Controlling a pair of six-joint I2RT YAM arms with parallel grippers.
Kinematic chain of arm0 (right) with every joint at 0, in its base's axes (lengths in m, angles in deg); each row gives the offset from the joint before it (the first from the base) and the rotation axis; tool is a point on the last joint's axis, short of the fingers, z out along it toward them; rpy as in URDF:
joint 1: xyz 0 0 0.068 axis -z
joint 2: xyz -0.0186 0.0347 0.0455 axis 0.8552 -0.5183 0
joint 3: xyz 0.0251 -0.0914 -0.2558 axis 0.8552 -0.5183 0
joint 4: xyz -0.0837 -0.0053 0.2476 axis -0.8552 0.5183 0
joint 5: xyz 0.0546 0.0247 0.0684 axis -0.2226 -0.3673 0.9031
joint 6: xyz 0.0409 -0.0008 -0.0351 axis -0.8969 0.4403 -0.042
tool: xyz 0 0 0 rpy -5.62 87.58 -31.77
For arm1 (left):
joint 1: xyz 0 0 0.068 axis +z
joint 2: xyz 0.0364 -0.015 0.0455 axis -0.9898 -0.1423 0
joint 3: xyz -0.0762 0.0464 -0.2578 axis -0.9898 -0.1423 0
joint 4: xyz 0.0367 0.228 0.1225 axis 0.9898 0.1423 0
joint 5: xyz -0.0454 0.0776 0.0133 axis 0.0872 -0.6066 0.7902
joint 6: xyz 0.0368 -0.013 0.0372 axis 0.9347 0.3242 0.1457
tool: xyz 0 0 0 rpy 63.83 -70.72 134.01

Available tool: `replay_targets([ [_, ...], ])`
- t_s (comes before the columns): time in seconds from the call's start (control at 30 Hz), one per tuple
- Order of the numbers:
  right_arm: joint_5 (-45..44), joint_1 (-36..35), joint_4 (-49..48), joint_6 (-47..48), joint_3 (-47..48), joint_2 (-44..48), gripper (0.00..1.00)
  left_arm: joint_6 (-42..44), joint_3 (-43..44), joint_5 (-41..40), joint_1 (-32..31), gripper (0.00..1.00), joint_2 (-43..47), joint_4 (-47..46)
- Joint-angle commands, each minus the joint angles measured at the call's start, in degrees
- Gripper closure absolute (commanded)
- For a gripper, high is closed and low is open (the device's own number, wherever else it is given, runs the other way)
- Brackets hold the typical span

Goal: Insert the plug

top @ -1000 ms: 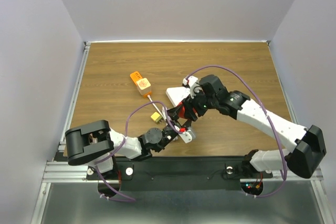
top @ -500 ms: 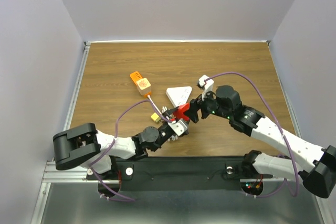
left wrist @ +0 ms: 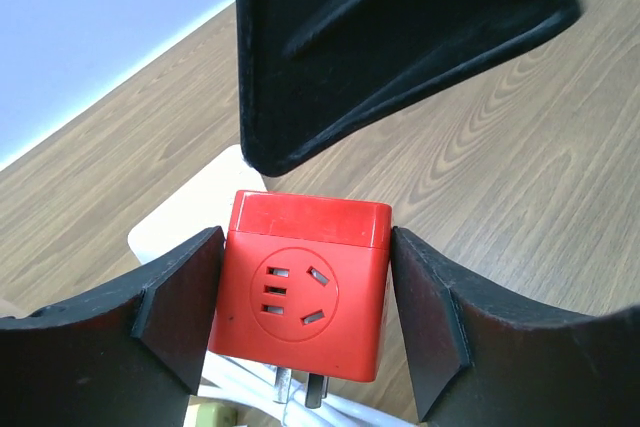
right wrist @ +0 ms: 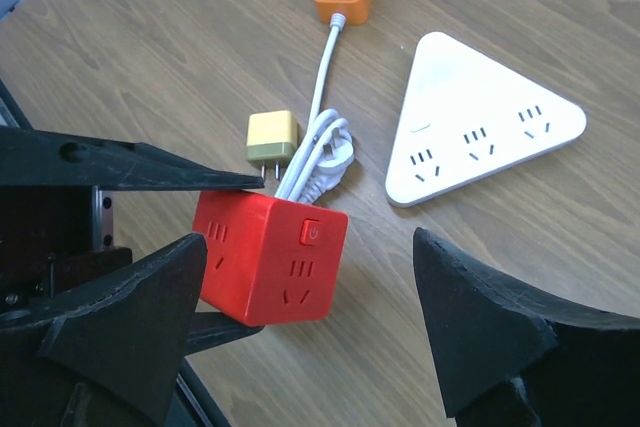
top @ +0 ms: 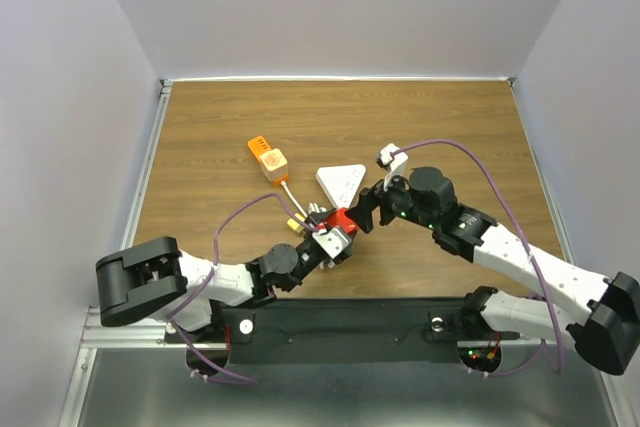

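My left gripper (top: 333, 234) is shut on a red cube socket (top: 343, 221), holding it by two opposite sides well above the table. In the left wrist view the cube (left wrist: 300, 292) sits between both fingers (left wrist: 175, 317) with a socket face toward the camera. My right gripper (top: 366, 211) is open, right beside the cube. In the right wrist view the cube (right wrist: 265, 257) lies in the wide gap, nearer the left finger (right wrist: 120, 317). A white plug (right wrist: 328, 159) on a white cable lies on the table behind the cube, beside a small yellow plug (right wrist: 272, 135).
A white triangular power strip (top: 342, 182) lies just beyond the cube, and also shows in the right wrist view (right wrist: 490, 137). An orange and white charger (top: 268, 159) lies further left, joined to the white cable. The table's near edge is close behind the left gripper.
The right arm has turned and its gripper now stands off the cube's side. The left gripper has turned with the red cube.
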Motion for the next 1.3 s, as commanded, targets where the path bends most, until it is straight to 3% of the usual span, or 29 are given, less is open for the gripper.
replay_targets([
  [0.0, -0.94, -0.22, -6.16, -4.37, -2.53, -1.74, 0.11, -0.39, -1.27, -1.44, 0.03, 1.00, 2.59, -9.70],
  [0.3, 2.22, -0.13, -12.40, -10.45, -7.10, -1.05, 0.10, 2.60, -7.51, 0.48, 0.03, 1.00, 7.60, -18.58],
  [0.7, 14.61, -0.13, -24.88, -17.22, -10.09, -3.14, 0.10, 4.01, -8.04, 4.00, -0.06, 1.00, 13.14, -18.58],
  [1.27, 21.82, -0.22, -31.38, -19.68, -10.62, -10.44, 0.11, 6.99, -6.19, 6.55, -0.06, 1.00, 13.32, -21.48],
])
